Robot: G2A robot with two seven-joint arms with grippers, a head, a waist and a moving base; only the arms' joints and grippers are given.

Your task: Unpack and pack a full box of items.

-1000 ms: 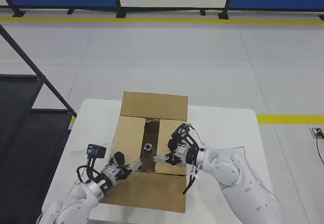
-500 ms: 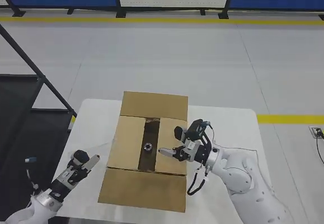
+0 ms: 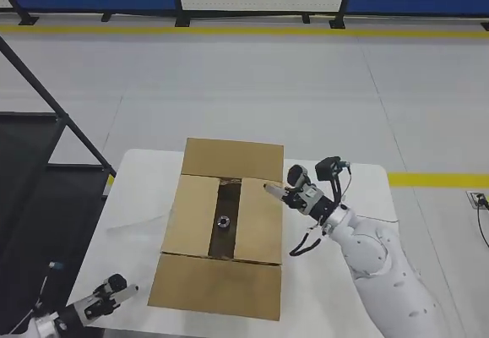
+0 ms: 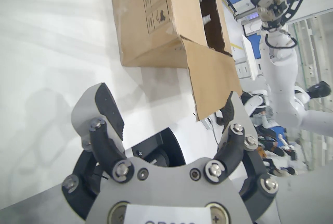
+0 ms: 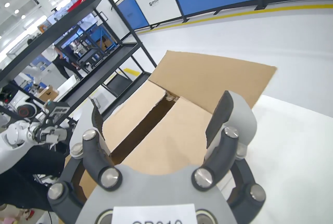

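Box: brown cardboard box (image 3: pixel 257 224) at middle of white table (image 3: pixel 143 203), side flaps (image 3: pixel 192 215) nearly shut | left gripper (image 4: pixel 169 105) spread, by near-left corner | right gripper (image 5: pixel 161 115) spread, at box's right edge | tip: fold end flaps inward over the side flaps

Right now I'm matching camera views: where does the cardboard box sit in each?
Top view: cardboard box in the picture's middle.
Left wrist view: box ahead of the open left gripper, printed side wall facing it.
Right wrist view: box just beyond the open right gripper, top flaps showing.
Shared landmark: the dark gap between its top flaps.
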